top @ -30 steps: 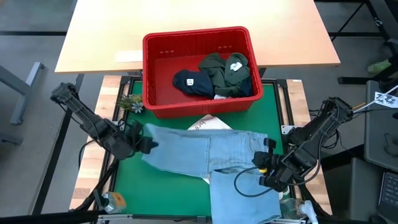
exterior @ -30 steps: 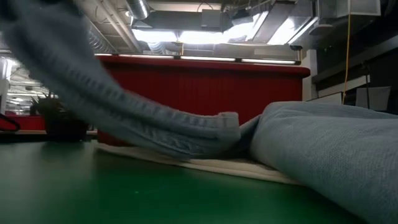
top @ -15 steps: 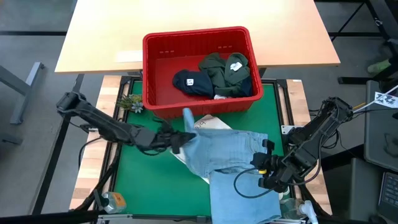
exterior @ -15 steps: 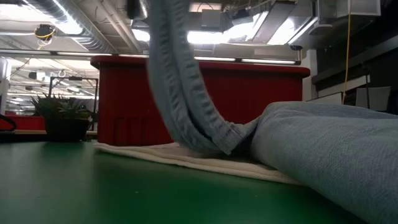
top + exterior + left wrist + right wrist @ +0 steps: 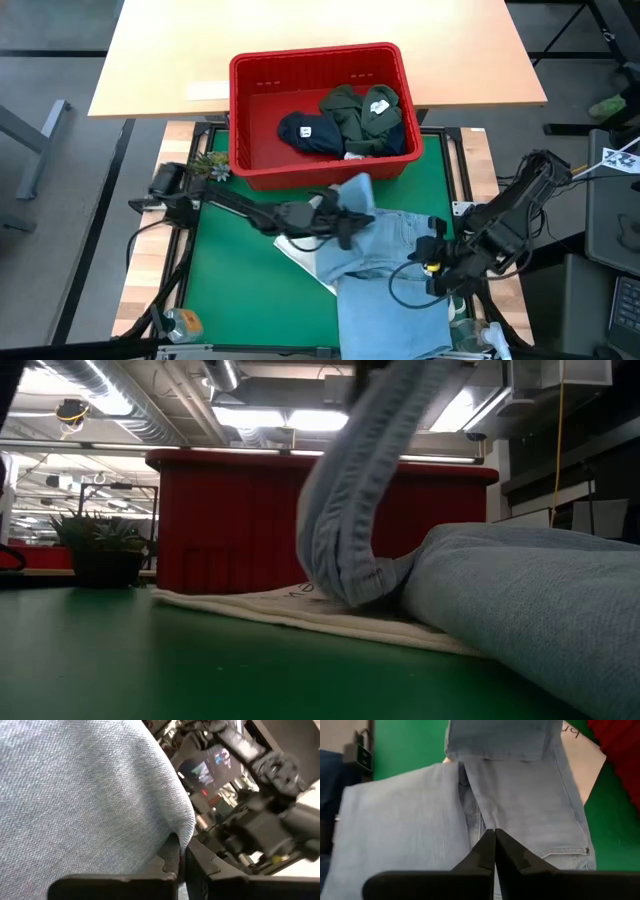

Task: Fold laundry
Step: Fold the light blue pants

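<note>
Holding a leg of the light blue denim jeans [image 5: 385,250], my left jaws [image 5: 345,228] are closed on the fabric over the middle of the green counter [image 5: 230,280]. From above, that arm stretches from the left edge across the mat, and the pinched leg is lifted and folded over toward the red basket [image 5: 262,120]. My left wrist camera is about half filled with pale denim draped over the closed fingers. From counter level, the lifted leg hangs in a curved loop, its hem touching the cloth below, with a thick roll of denim to the right.

My right jaws [image 5: 432,270] are closed as well, empty above the jeans near the waist at the right side of the mat. My right wrist camera shows the two dark fingers [image 5: 492,851] pressed together above the jeans.

Under the jeans lies a white tote bag [image 5: 300,250], one corner showing on the green. Inside the basket, at the far edge of the mat, sit a navy garment [image 5: 308,133] and a dark olive garment [image 5: 362,118]. A small potted plant [image 5: 210,165] stands just left of the basket.
</note>
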Controlling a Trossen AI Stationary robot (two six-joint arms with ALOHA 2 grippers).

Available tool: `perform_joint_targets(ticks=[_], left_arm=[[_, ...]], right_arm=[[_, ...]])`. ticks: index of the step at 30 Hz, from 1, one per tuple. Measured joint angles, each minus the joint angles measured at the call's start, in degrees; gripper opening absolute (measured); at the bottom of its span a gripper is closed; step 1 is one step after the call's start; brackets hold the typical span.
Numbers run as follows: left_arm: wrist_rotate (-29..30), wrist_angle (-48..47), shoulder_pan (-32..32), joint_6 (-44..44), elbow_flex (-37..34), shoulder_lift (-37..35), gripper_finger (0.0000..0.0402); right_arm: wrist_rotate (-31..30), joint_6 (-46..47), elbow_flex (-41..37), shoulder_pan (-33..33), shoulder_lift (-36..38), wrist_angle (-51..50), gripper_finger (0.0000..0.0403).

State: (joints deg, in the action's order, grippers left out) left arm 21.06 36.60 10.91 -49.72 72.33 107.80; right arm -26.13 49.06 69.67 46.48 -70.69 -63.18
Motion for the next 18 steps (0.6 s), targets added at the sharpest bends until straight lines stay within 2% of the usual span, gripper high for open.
perform_joint_targets(ticks=[6,10,18], left_arm=[[-4.48,-0.24,-1.46,-0.9,10.88,10.72,0.0005],[-4.59,-0.21,-2.18,-1.0,17.06,16.48,0.0005],[-5.55,-0.79,-2.77,-1.06,27.78,26.41,0.0005]], right_arm=[[-0.74,-0.02,0.0,0.0,5.36,-0.98,0.0005],[-3.39,-0.04,0.0,0.0,7.67,-2.28,0.0005],[-4.39,-0.04,0.0,0.0,9.04,-3.02,0.0005]])
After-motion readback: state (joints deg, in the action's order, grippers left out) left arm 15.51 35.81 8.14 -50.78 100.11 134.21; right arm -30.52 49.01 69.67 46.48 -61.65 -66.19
